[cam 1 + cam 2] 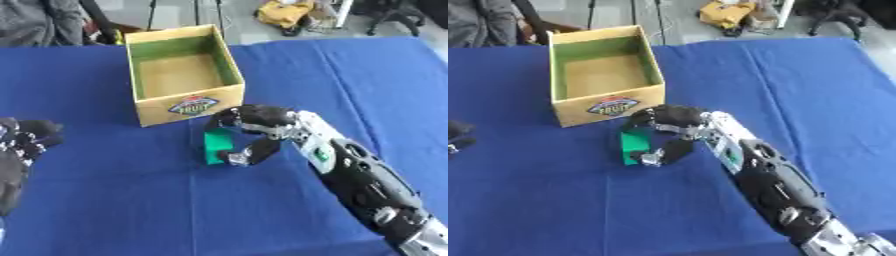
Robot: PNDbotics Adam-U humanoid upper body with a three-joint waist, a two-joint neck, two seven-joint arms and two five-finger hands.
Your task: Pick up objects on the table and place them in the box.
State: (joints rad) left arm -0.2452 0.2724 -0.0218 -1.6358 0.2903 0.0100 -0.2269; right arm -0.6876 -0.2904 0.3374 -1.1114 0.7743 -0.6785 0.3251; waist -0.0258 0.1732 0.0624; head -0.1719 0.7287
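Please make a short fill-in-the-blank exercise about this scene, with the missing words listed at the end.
1. The right hand has its fingers curled around a ____ block.
2. The box stands on a ____ tablecloth.
3. Inside, the box is ____.
4. The left hand rests at the picture's ____ edge.

Missing words: green; blue; empty; left

Box (184,85) sits on table (350,85), far side, a bit left of centre, open top up, nothing visible inside. Block (216,145) on table just in front of box's front-right corner, near but not touching it. R hand (254,131) comes in from lower right, arm running diagonally across table; fingers over top of block, thumb at its right side, so block sits between them. L hand (22,142) at left edge, well apart from block & box, level w/ block, in front-left of box.
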